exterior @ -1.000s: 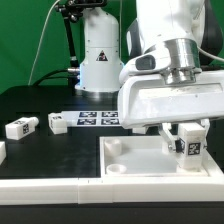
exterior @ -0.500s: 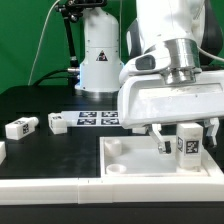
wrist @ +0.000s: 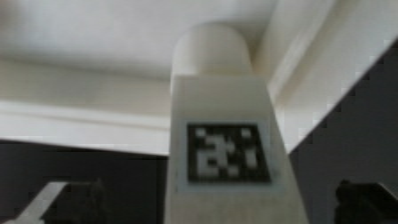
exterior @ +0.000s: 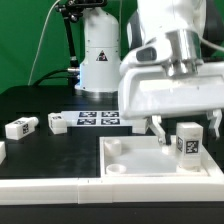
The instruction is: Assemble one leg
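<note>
A leg point(exterior: 187, 142), a white block with a marker tag on its face, stands upright in the large white tray-like piece point(exterior: 130, 172), near that piece's front corner on the exterior view's right. My gripper point(exterior: 186, 131) is open, with one finger on each side of the leg's top and a gap on both sides. In the wrist view the leg point(wrist: 224, 120) fills the middle, and the dark fingertips point(wrist: 61, 206) stand well apart from it.
Two more legs point(exterior: 20, 127) point(exterior: 58, 123) lie on the black table at the exterior view's left, and part of another white piece point(exterior: 2, 150) shows at the edge. The marker board point(exterior: 96, 119) lies behind the tray-like piece. A white robot base point(exterior: 98, 55) stands at the back.
My gripper was shut on the leg one second ago. It has opened, its fingers have spread wide, and the hand has risen slightly. The leg stays upright in place.
</note>
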Available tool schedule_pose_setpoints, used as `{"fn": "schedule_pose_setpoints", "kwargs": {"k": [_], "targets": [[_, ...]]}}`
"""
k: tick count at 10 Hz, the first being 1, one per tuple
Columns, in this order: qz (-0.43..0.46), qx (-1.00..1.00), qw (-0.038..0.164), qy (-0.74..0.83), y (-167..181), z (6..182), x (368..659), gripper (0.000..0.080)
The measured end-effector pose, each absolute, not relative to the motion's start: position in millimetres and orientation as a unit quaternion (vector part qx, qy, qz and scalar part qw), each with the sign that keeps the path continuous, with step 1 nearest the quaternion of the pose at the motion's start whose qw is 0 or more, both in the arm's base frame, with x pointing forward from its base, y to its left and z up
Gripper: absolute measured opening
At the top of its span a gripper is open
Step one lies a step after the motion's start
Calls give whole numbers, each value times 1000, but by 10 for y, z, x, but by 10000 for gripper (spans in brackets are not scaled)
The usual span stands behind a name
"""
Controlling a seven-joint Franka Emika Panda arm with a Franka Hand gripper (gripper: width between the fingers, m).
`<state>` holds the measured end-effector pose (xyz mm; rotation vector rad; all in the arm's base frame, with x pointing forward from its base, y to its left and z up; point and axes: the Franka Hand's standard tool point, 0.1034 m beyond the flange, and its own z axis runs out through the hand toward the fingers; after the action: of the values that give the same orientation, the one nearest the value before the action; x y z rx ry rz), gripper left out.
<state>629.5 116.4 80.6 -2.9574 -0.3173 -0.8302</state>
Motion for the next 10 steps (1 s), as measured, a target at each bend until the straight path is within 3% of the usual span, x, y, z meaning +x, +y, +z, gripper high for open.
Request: {"fn": "schedule_pose_setpoints", "kwargs": {"k": [2, 5, 8, 10], "targets": [[-269, -957, 28, -103, 1171, 927, 6317, 649], [-240, -965, 32, -106, 1200, 887, 6293, 649], [-116, -989, 39, -79, 1149, 755, 6280, 649], [-60, -994, 37, -77, 1089, 800, 6368, 649]]}}
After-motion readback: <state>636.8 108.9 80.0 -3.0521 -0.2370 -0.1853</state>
